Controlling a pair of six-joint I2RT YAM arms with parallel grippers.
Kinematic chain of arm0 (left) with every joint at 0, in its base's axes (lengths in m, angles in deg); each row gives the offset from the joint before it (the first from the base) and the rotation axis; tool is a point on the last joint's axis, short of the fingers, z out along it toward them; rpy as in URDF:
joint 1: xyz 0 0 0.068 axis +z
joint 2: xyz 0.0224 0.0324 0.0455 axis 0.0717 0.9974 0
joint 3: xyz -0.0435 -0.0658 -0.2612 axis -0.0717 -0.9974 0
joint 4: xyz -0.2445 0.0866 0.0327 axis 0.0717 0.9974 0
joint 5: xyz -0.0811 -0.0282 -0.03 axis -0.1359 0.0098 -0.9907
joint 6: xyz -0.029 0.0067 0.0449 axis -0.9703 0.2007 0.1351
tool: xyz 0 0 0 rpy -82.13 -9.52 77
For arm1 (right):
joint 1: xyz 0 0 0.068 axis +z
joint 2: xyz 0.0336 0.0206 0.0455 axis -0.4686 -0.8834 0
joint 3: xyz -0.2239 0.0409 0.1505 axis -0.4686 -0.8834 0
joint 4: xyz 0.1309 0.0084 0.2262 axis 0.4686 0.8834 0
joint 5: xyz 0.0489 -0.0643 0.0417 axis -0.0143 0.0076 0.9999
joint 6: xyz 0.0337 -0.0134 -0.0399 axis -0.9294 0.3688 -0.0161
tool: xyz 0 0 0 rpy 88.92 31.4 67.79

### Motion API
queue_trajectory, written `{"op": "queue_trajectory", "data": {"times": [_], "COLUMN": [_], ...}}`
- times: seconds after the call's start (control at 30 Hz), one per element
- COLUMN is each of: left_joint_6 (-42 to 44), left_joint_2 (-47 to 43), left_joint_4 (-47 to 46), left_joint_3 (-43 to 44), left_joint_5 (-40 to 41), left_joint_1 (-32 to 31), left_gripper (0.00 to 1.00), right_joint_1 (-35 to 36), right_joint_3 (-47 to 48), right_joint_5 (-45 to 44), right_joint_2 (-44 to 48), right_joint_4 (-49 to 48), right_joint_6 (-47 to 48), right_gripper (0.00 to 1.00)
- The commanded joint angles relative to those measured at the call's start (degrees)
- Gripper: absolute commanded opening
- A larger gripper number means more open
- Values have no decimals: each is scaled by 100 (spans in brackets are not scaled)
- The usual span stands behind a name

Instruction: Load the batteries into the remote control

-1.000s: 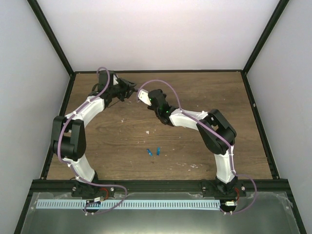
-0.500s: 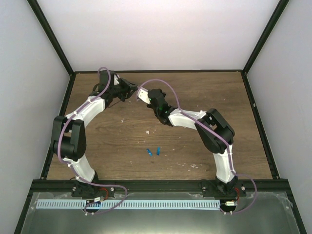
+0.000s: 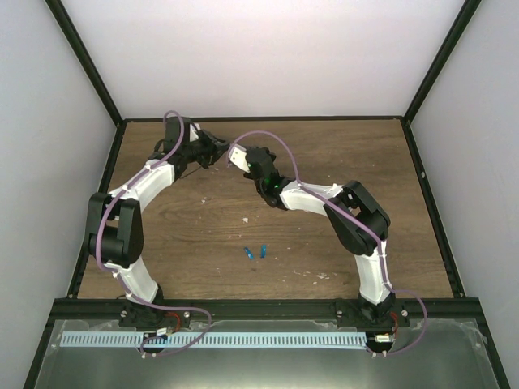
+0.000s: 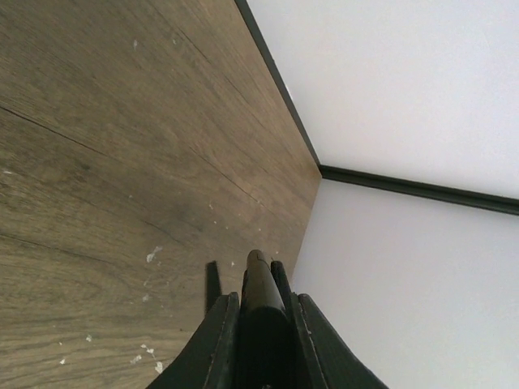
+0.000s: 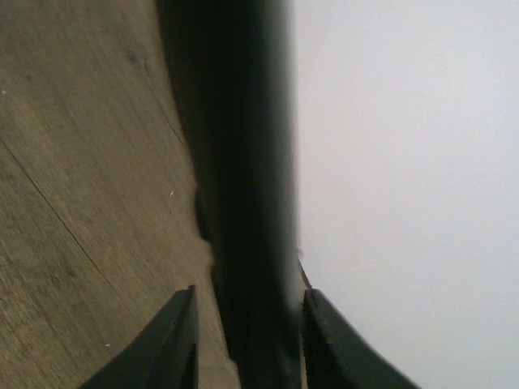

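Left wrist: left end effector (image 4: 263, 298) clamped remote control (image 4: 258, 271); right end effector (image 5: 250, 296) straddled it, unclamped. Probable handover step; near batteries (image 3: 263, 252) next needed fetching.

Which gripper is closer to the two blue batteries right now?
Right, slightly. Both hang over the far part of the table, well beyond the batteries: the right gripper almost straight behind them, the left gripper farther back and leftward.
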Motion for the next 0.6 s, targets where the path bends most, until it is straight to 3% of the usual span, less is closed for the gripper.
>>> {"op": "queue_trajectory", "data": {"times": [0.0, 0.2, 0.33, 0.57], "left_joint_6": [126, 587, 1247, 2617], "left_joint_2": [72, 124, 86, 63], "left_joint_4": [-253, -342, -234, -550], "left_joint_3": [148, 125, 108, 19], "left_joint_5": [-374, -564, -575, -1564], "left_joint_1": [-21, 56, 226, 711], "left_gripper": [5, 2, 0, 0], "right_joint_1": [46, 19, -132, -513], "right_joint_3": [197, -74, -256, -579], "right_joint_5": [16, 365, 1049, 3068], "right_joint_2": [38, 305, 771, 1454], "right_joint_4": [-186, -246, 331, 1674], "right_joint_6": [-237, -426, -990, -1508], "right_gripper": [35, 76, 98, 100]}}
